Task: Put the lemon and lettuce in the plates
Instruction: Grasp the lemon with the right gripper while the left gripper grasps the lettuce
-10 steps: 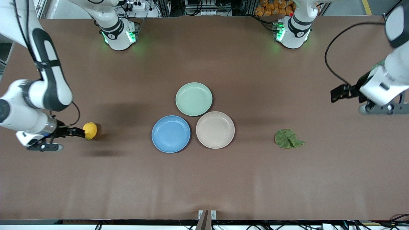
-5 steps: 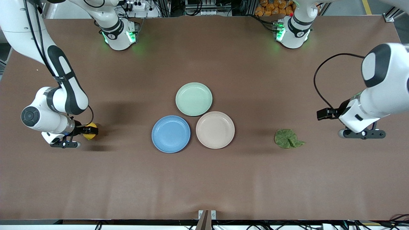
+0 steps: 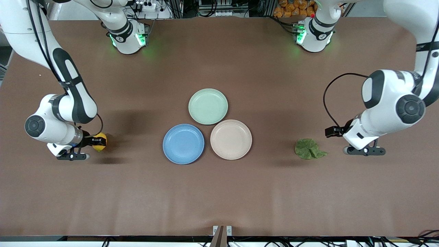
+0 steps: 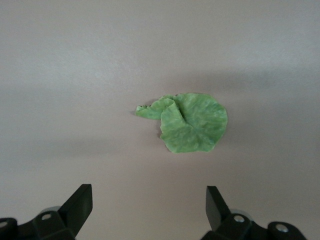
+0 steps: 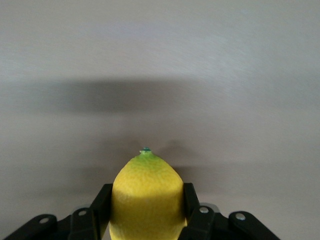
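Observation:
The yellow lemon (image 3: pixel 100 142) lies at the right arm's end of the table, and my right gripper (image 3: pixel 97 140) is shut on it, low at the table. In the right wrist view the fingers (image 5: pixel 101 202) press both sides of the lemon (image 5: pixel 146 192). The green lettuce (image 3: pixel 308 148) lies flat toward the left arm's end. My left gripper (image 3: pixel 332 131) is open and empty, well above the table and apart from the lettuce. In the left wrist view the lettuce (image 4: pixel 190 122) lies ahead of the open gripper (image 4: pixel 149 192). The blue plate (image 3: pixel 183 144) and the beige-pink plate (image 3: pixel 231 139) sit empty mid-table.
A pale green plate (image 3: pixel 208 106) sits empty, close to both other plates and farther from the front camera. The brown table (image 3: pixel 219 192) lies bare between the plates and my right gripper.
My left gripper has come down and moved toward the lettuce. My right gripper has moved onto the lemon and closed on it.

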{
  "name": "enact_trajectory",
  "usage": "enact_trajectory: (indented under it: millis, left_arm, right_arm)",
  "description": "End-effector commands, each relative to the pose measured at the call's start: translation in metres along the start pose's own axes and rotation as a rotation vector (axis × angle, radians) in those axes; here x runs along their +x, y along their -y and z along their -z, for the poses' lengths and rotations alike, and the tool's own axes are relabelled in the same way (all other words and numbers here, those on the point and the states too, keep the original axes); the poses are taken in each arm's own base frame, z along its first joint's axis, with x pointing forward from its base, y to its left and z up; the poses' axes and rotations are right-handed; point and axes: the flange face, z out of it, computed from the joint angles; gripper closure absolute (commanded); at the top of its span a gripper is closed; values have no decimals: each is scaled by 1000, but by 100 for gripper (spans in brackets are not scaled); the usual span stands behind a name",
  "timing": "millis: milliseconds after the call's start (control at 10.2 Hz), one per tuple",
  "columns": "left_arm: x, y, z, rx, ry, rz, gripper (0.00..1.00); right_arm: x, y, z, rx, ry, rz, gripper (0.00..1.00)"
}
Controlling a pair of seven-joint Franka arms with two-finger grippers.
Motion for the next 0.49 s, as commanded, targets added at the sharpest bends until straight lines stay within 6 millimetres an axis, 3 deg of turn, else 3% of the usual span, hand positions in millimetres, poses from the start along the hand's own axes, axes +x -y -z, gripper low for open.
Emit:
enact_trajectory:
  millis: [0, 98, 195, 390]
  left_arm:
    - [-8, -1, -40, 6, -35, -20, 0]
    - [-7, -1, -61, 10, -38, -29, 0]
    - [-6, 0, -77, 18, -44, -39, 0]
    - [-4, -3, -103, 14, -38, -47, 0]
  right_arm:
    - [28, 34, 66, 85, 34, -42, 100]
    - [38, 59, 94, 171, 67, -86, 100]
    - [41, 95, 110, 215, 74, -117, 100]
    - [43, 176, 114, 209, 77, -188, 100]
